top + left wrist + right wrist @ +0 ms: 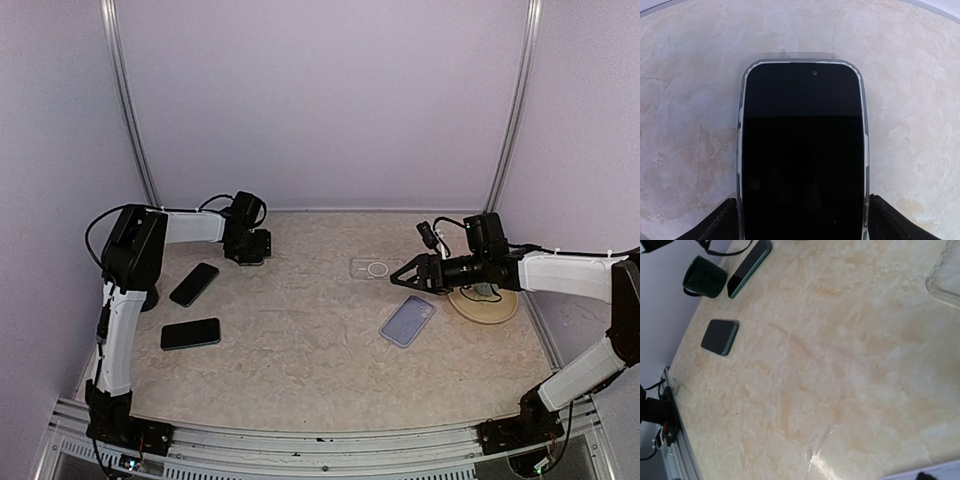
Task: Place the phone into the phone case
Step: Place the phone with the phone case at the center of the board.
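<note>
In the left wrist view a black phone [802,150] sits inside a clear case [740,125]. My left gripper [802,220] is opening around it, with a finger against each long side, just above the table. From above, that gripper [249,256] points down at the back left. Two more black phones [194,284] [190,333] lie on the left. An empty clear case [375,268] and a lilac case [407,320] lie at centre right. My right gripper [405,276] is open and empty, between those two cases. Its fingers are almost out of the right wrist view.
A round wooden disc [500,308] lies under the right arm. A dark green mug [704,277] stands by the left arm's base, near the two phones [747,267] [719,336]. The clear case's corner [945,280] shows at the top right of the right wrist view.
</note>
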`<action>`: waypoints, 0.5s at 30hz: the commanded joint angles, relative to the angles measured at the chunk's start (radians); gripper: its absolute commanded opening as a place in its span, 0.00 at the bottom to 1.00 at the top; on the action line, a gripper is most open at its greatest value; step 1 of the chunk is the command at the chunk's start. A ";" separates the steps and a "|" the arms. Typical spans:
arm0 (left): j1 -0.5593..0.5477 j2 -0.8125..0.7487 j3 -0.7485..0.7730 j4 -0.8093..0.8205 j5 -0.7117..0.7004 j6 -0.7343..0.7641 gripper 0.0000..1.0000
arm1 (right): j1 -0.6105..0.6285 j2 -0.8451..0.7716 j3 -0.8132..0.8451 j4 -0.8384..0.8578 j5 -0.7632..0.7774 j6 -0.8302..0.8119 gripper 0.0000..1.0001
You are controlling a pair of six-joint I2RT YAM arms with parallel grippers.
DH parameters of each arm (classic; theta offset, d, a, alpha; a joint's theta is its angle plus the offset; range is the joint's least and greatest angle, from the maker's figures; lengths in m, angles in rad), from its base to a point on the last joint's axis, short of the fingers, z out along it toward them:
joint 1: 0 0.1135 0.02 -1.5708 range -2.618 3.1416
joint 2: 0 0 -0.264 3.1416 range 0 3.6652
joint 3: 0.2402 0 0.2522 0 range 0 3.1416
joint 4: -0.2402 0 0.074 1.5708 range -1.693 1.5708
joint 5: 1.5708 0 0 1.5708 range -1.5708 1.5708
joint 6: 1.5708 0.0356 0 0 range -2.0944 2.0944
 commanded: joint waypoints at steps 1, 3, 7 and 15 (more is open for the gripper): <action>0.005 0.007 0.021 0.009 -0.027 -0.006 0.85 | -0.009 0.005 -0.004 0.013 -0.010 0.002 1.00; 0.005 0.002 0.018 0.011 -0.038 -0.006 0.85 | -0.008 0.004 -0.005 0.012 -0.008 0.000 1.00; 0.004 -0.017 0.013 0.017 -0.067 -0.005 0.95 | -0.009 0.002 -0.007 0.010 -0.005 -0.001 1.00; -0.004 -0.080 -0.003 0.042 -0.108 0.020 0.99 | -0.010 0.000 -0.013 0.013 0.001 -0.002 1.00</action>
